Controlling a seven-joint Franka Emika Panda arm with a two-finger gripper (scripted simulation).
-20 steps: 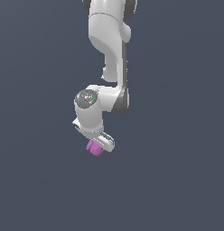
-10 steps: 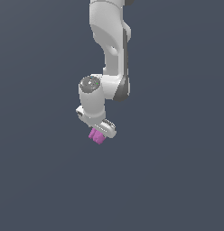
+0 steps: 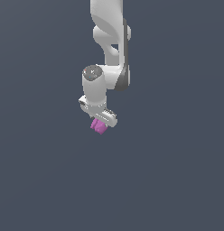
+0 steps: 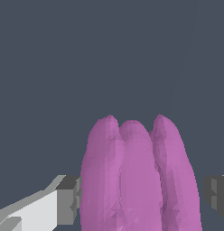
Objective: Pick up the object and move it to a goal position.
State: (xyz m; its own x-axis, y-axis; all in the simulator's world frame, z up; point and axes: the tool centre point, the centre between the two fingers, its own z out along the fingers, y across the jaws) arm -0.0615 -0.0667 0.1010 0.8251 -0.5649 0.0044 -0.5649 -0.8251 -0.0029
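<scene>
The object [image 3: 98,127] is a small magenta-purple block with ribbed lobes, hanging just below the white hand of the arm in the exterior view. My gripper [image 3: 100,122] is shut on it and holds it off the grey ground. In the wrist view the object [image 4: 136,180] fills the space between the two grey fingertips [image 4: 67,205], its three rounded lobes pointing away from the camera. No marker for a goal position shows in either view.
The white arm [image 3: 109,40] comes down from the top of the exterior view. Everything around it is plain dark grey surface with no other objects or edges.
The gripper has risen with the object held in it and drifted slightly toward the exterior view's right. The wrist has turned a little.
</scene>
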